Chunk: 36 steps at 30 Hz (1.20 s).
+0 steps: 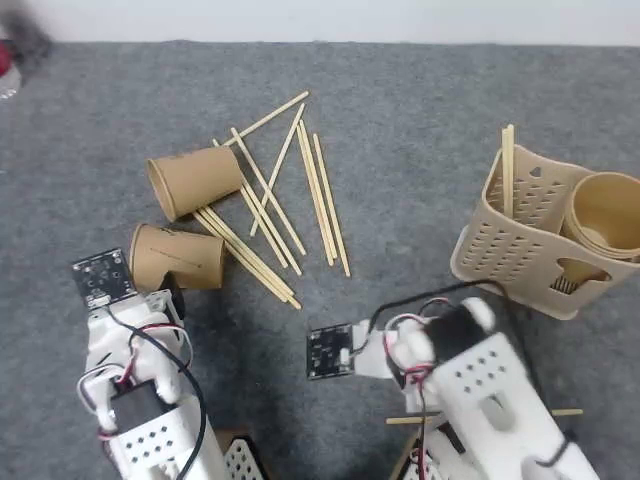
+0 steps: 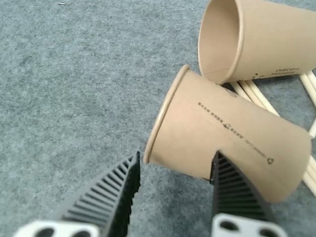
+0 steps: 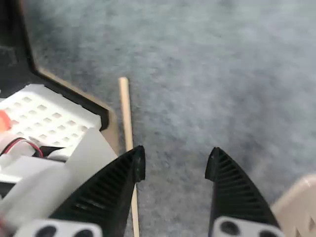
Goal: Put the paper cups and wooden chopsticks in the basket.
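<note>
Two brown paper cups lie on their sides on the grey carpet, one (image 1: 195, 180) farther off, one (image 1: 178, 257) right in front of the left arm (image 1: 140, 400). Several wooden chopsticks (image 1: 270, 205) are strewn beside them. In the left wrist view my left gripper (image 2: 176, 157) is open, and the near cup (image 2: 227, 136) lies across its fingertips with one finger (image 2: 232, 192) against the cup's wall. The other cup (image 2: 256, 39) lies beyond. My right gripper (image 3: 177, 150) is open over bare carpet, beside a single chopstick (image 3: 126, 113).
The beige perforated basket (image 1: 520, 245) stands at the right, holding a paper cup (image 1: 605, 215) and upright chopsticks (image 1: 508, 170). The right arm (image 1: 470, 380) sits just in front of it, over a stray chopstick (image 1: 415, 420). Open carpet lies between pile and basket.
</note>
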Available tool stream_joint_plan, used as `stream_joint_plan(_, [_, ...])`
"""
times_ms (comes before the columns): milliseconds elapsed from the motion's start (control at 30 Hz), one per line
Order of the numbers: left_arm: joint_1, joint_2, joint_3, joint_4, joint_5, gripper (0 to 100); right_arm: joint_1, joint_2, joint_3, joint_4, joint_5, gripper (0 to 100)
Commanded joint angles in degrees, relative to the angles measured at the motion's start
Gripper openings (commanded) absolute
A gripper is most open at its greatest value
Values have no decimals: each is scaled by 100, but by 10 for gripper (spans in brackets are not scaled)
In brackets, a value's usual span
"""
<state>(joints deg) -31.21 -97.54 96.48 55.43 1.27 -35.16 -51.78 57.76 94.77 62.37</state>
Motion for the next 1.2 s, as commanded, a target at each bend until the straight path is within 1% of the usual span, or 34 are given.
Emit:
stream_joint_plan(0, [-44,-53,-31,-149,9,228,-163,286,360,-655,-79,205])
stream_joint_plan(133, [-35,-53,-22,-211,9,228,-295,541,774,-1086,-114,205])
stream_joint_plan(533, [-35,-53,-22,-211,9,228,-312,1042,774,-1358,-53,205])
stream_joint_plan(900, [-35,-53,-22,-211,9,228,-295,1051,756,-1367,-35,205])
stream_joint_plan(967, [-35,-53,-22,-211,9,228,-92,1007,413,-1341,-70,205])
stream_joint_plan(1033, [-35,-53,-22,-211,18,228,312,989,-114,-1385,-246,205])
stream_joint_plan(1167, [-18,-53,-31,-211,35,228,919,980,-1486,-1578,-1029,205])
